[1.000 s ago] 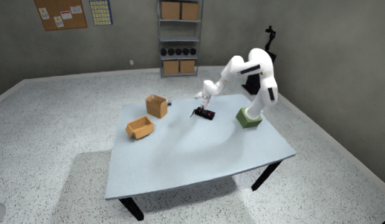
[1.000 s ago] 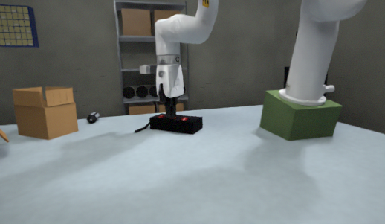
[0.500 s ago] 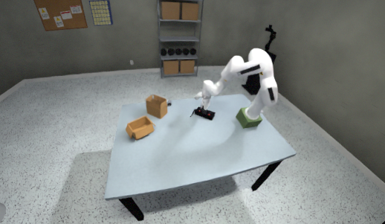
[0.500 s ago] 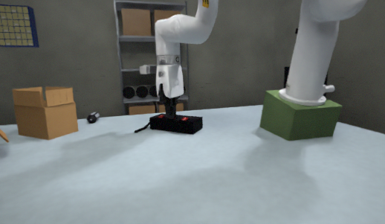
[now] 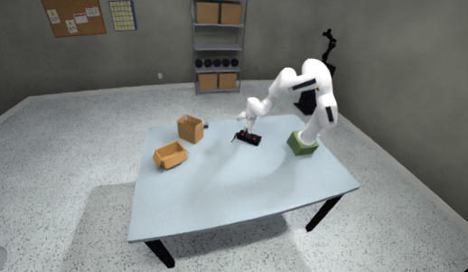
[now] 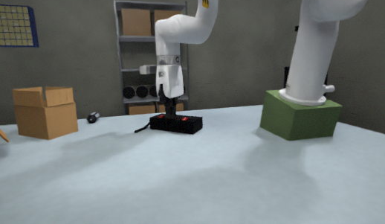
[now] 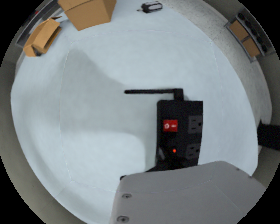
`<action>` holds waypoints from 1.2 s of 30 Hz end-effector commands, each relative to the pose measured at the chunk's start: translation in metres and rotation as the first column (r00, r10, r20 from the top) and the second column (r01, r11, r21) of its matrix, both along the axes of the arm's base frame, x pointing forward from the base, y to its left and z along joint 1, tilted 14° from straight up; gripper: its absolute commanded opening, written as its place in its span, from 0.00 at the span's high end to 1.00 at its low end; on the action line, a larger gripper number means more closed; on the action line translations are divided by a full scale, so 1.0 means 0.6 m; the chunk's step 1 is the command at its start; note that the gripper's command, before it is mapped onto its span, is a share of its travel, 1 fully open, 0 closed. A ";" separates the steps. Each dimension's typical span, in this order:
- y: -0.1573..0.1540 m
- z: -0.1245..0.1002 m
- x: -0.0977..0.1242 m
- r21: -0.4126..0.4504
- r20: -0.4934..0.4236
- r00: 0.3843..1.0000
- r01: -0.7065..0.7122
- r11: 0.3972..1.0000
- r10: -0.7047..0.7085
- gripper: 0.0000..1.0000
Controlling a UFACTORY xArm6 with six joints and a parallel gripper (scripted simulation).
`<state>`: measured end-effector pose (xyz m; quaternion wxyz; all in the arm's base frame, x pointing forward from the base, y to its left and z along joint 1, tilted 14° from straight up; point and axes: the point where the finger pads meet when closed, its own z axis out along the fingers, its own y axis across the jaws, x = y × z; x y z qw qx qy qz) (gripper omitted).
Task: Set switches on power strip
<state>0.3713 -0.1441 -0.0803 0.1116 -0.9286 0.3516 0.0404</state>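
The black power strip (image 5: 257, 142) (image 6: 191, 126) (image 7: 179, 111) lies on the table right way up, sockets and switches on top. Its short cable (image 6: 142, 128) (image 7: 150, 92) leaves one end. The red switch nearest the cable (image 5: 242, 135) (image 6: 160, 116) (image 7: 170, 125) shows a round mark and a bar in the wrist view; its tilt is unclear. A small orange-red light (image 7: 174, 150) glows beside the middle of the strip. The red switch farthest from the cable (image 5: 254, 138) (image 6: 184, 119) shows in the top and exterior views; its setting is unclear. My gripper (image 5: 248, 135) (image 6: 171, 116) is shut and empty, fingertips pointing down at the middle switch, which they hide.
A tall open cardboard box (image 5: 191, 129) (image 6: 48, 118) (image 7: 91, 12) and a low open box (image 5: 171, 154) (image 7: 42, 38) stand beyond the cable end. A small dark-and-silver object (image 5: 205, 125) (image 6: 93, 117) (image 7: 151, 7) lies near the back edge. The arm's green base block (image 5: 302, 146) (image 6: 297, 120) stands right.
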 end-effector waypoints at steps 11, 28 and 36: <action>-0.001 0.001 0.002 -0.001 0.003 1.000 0.000 1.000 0.000 1.00; -0.001 0.001 0.002 -0.001 0.003 1.000 0.000 1.000 0.000 1.00; -0.004 0.012 0.002 -0.001 0.003 1.000 0.000 1.000 0.000 1.00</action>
